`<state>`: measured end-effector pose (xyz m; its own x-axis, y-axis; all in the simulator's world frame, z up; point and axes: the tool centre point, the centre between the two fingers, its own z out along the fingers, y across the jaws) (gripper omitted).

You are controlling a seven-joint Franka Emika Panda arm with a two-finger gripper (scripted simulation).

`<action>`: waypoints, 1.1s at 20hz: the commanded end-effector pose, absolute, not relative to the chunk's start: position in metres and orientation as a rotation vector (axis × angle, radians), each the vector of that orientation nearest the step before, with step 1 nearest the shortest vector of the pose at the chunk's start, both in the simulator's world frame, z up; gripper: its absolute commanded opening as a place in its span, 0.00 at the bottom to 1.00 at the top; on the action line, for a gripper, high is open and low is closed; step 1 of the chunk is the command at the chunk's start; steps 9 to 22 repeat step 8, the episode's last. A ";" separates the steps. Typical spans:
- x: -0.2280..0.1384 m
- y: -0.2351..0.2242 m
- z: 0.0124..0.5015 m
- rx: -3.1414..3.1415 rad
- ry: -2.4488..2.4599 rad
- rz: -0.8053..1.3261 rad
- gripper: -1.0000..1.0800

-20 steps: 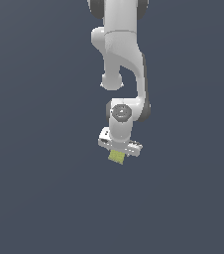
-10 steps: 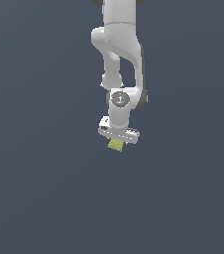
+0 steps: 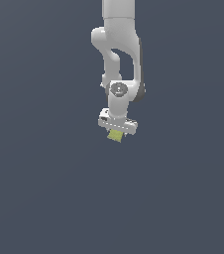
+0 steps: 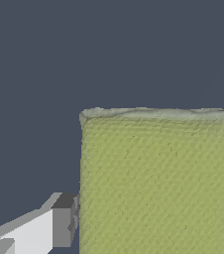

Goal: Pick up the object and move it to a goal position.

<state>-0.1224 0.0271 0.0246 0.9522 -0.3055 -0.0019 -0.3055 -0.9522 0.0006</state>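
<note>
In the exterior view one white arm (image 3: 118, 59) hangs down over a plain dark ground, its gripper (image 3: 117, 133) closed on one olive block (image 3: 116, 135) that pokes out below it. In the wrist view the block (image 4: 156, 181) sits between two fingers (image 4: 64, 221), touching both. It bears no writing.
</note>
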 end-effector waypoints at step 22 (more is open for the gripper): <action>-0.140 0.026 0.026 3.104 -0.486 -0.001 0.00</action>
